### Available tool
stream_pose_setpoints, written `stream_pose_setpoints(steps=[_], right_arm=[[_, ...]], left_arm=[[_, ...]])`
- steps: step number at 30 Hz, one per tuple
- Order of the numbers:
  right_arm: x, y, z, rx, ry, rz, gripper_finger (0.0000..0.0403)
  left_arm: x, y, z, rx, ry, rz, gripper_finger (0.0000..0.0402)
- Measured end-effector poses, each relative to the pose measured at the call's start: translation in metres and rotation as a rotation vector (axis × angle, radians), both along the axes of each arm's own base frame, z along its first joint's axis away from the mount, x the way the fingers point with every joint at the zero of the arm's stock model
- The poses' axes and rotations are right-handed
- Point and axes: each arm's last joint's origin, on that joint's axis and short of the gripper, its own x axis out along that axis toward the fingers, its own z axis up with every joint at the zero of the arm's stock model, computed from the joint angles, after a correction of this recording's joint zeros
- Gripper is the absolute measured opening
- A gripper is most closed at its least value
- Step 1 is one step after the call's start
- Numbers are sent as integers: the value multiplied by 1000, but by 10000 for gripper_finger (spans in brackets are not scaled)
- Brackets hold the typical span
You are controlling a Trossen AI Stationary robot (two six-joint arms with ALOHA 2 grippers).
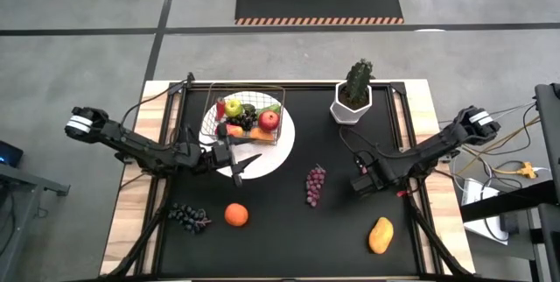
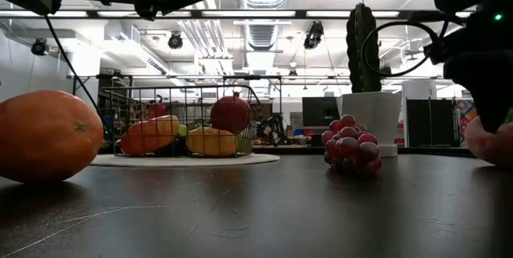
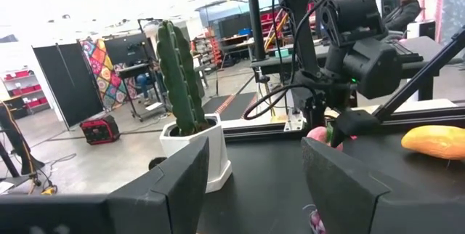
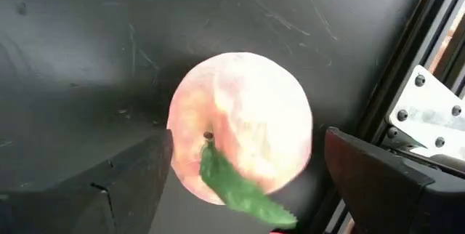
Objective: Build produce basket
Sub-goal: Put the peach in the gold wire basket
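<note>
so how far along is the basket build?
Partway. Done: the basket on the white plate already holds several pieces, a red apple among them. In hand: the right pincer is open, straddling the pink peach on the mat, not gripping. The left pincer waits open by the plate, empty. Left on the mat: two grape bunches, orange, mango.

A green cactus (image 1: 357,81) stands upright in a white hexagonal pot (image 1: 351,107) near the far edge of the black counter (image 1: 289,229). A round white plate (image 1: 262,164) lies left of it. A person (image 3: 404,5) sits in the room beyond.
</note>
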Motion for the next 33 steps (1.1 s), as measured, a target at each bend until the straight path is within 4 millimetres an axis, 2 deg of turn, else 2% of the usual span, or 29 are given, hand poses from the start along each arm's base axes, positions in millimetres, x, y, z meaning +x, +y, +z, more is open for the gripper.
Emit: stream_pose_setpoints(steps=[6,11,21,24,33], right_arm=[[-1,-1,-10,-6,7,1,341],[-2,-1,-11,-8,-4,2,330],[-2,-2,-9,-17,-23,6,222],[-1,-2,-9,-17,-32,7,200],[-6,-3,3,18,-118,19,200]], left_arm=[[0,0,0,-1,-2,0,202],[0,0,0,-1,-1,0,202],[0,0,0,-1,0,0,202],[0,0,0,-3,-1,-1,202],[0,0,0,-5,-2,-1,202]])
